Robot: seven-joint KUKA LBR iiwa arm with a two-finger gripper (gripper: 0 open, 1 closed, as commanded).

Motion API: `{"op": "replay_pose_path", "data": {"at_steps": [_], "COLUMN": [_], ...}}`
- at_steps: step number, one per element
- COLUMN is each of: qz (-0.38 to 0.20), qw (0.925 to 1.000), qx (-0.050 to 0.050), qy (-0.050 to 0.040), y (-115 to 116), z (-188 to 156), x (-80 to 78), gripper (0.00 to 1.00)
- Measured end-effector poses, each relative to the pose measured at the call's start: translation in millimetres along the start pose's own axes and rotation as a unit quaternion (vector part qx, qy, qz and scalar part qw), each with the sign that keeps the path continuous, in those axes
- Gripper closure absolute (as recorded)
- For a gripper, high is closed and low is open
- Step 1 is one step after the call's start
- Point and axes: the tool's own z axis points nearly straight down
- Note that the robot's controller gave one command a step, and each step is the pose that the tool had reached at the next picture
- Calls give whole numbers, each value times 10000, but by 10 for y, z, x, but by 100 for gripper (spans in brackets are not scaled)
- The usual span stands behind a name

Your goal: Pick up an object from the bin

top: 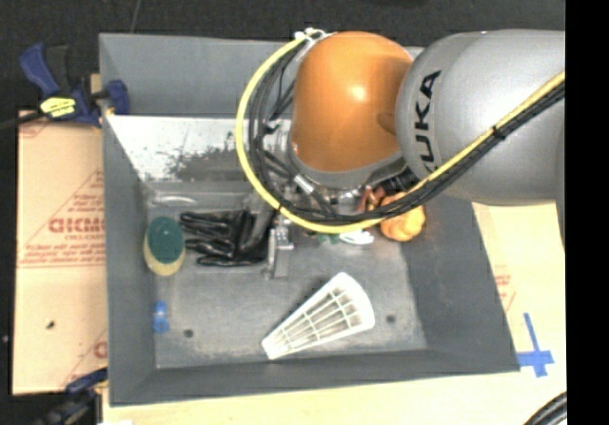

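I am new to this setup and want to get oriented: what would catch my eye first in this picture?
The arm's big orange cover stands out first, over the upper middle of the bin. Below it a white slatted fan lies toward the view's bottom. At the left, the gripper hangs next to a black glove-like thing, which lies beside a round green-topped pad.

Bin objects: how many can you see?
5: green disc left, black item beside it, blue bit lower left, white slotted fan front, orange item under arm; more may hide there.
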Motion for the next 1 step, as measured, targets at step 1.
{"op": "replay_pose_path", "data": {"at_steps": [1], "qz": [25], "qw": [10000], "qx": [-5], "qy": [-41], "y": [-9], "z": [-47], "x": [-15], "gripper": [0]}}
